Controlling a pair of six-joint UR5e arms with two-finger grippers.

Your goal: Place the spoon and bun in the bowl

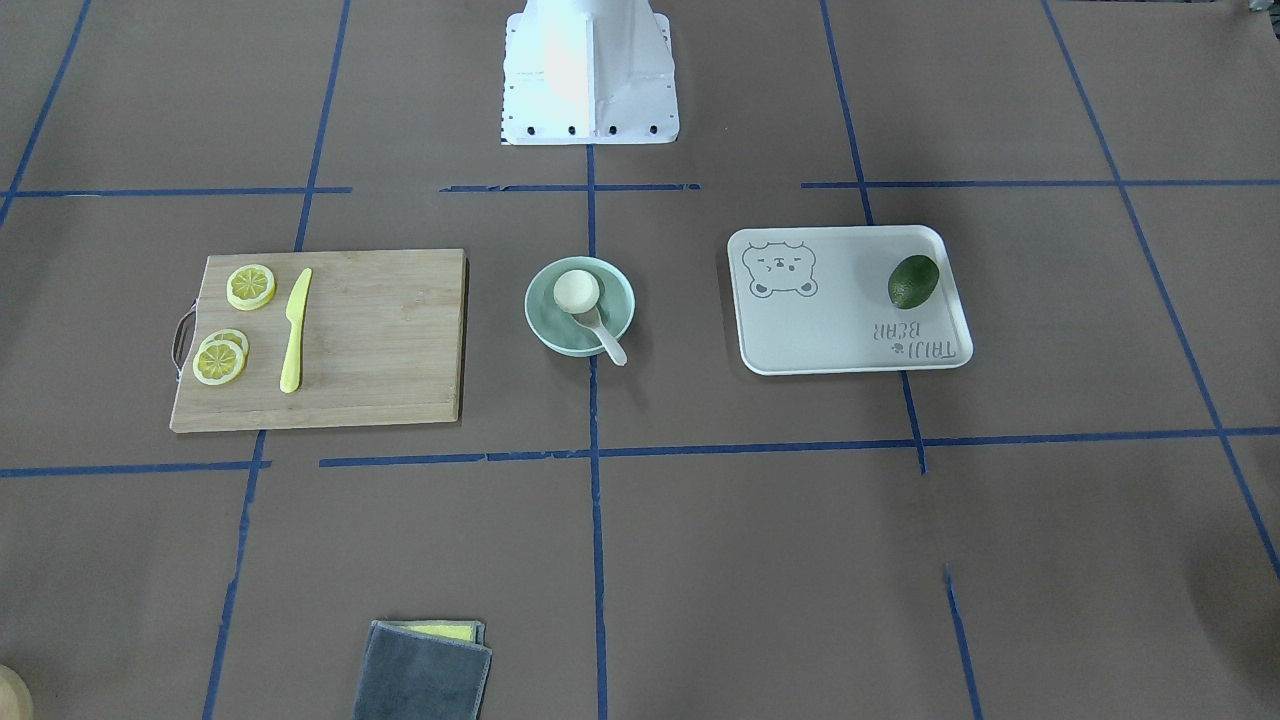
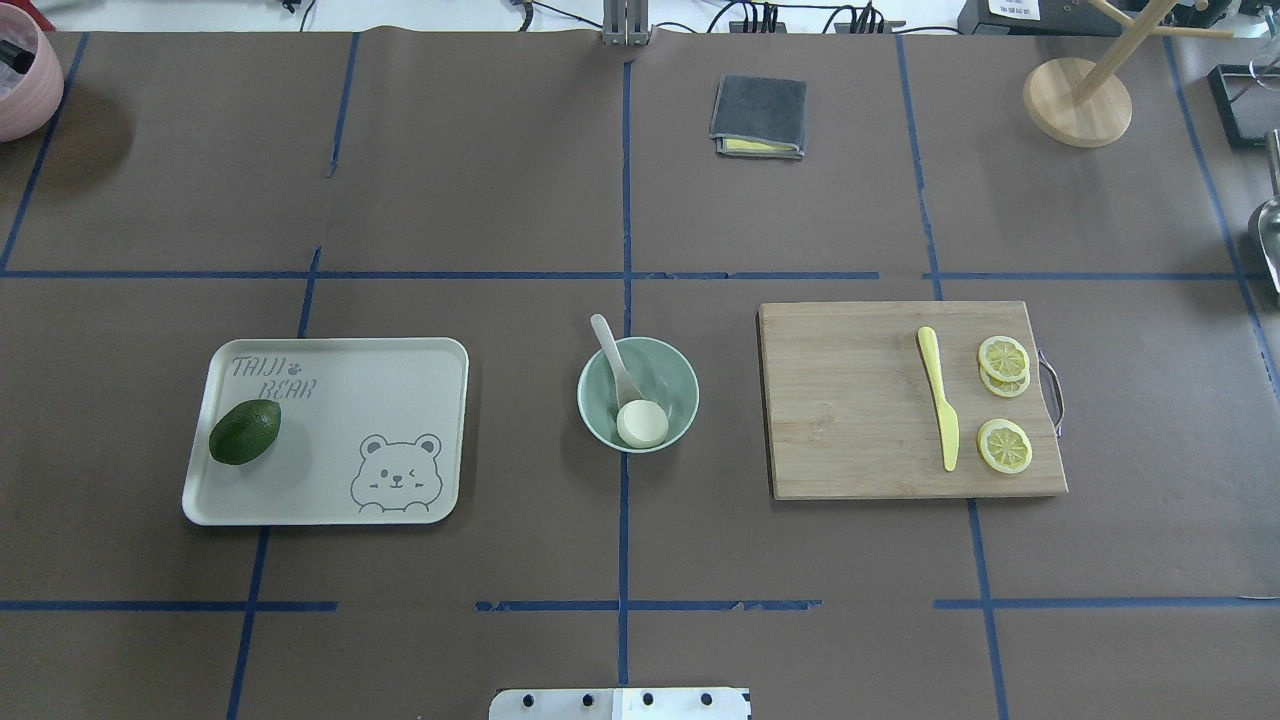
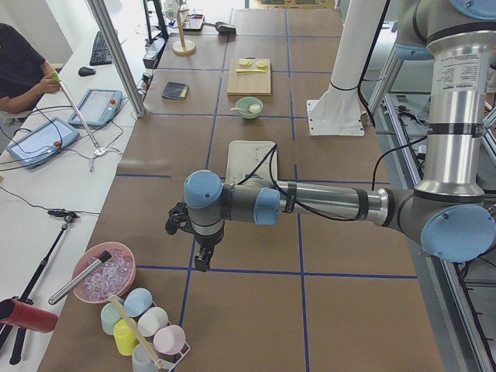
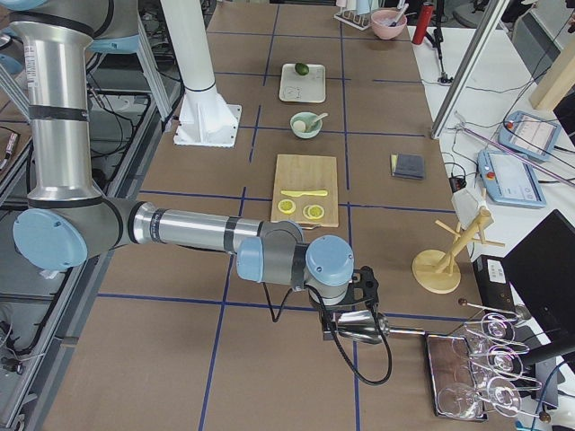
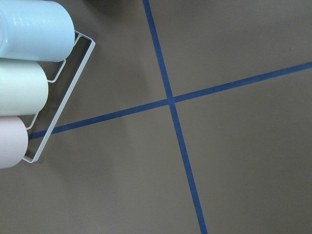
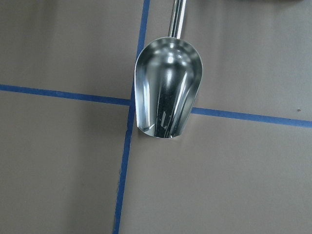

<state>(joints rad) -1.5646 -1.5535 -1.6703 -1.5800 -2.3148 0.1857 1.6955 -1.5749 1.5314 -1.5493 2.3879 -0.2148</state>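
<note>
**Task status.** Judged complete: both items are inside the bowl, which stands at frame centre in the overhead view on the brown, paper-covered worktop. Nothing appears to be left to place.

**Item positions.** The bun lies against the bowl's lower wall. The spoon has its scoop down inside the bowl, touching the bun, and its handle leans on the rim and juts toward the upper left.

**Materials and shapes.**
- Bowl: round, pale mint-green, smooth plain sides, matte.
- Bun: a smooth cream disc shows on top, so it probably lies flat side up. The pleats are not visible.
- Spoon: off-white, glossy, with a long slender handle.

**Claws.** The left claw and the right claw show only in the 2 side views, well apart from the bowl. I cannot tell whether either is spread or pressed together.
</note>
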